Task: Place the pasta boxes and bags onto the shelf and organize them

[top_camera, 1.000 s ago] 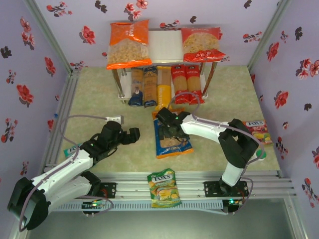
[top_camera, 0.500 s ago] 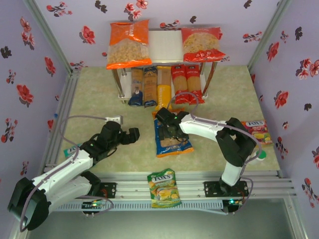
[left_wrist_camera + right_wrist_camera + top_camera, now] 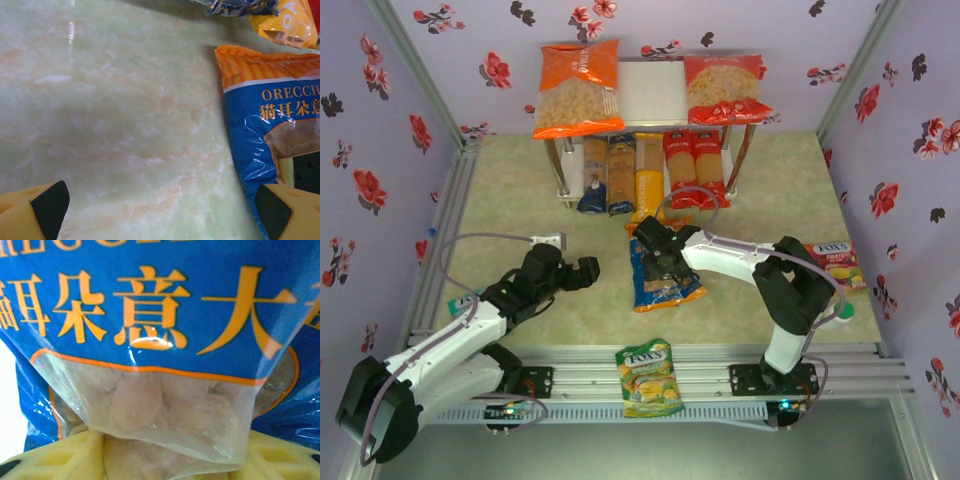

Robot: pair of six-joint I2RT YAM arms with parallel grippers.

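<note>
1. One blue bag [image 3: 665, 282] lies on the bench [image 3: 510, 200], before the shelf [image 3: 655, 95].
2. Right tool [image 3: 660, 250], wide a second ago, now closes on it, to lift.
3. Left tool [image 3: 582, 272] hangs released nearby.

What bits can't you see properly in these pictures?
- Top view: pasta boxes, far ends hidden under the top board of the shelf.
- Left wrist view: blue-and-orange bag, name cut off by the edge.
- Right wrist view: whether the right pincer grips it; bag covers the pads.
</note>
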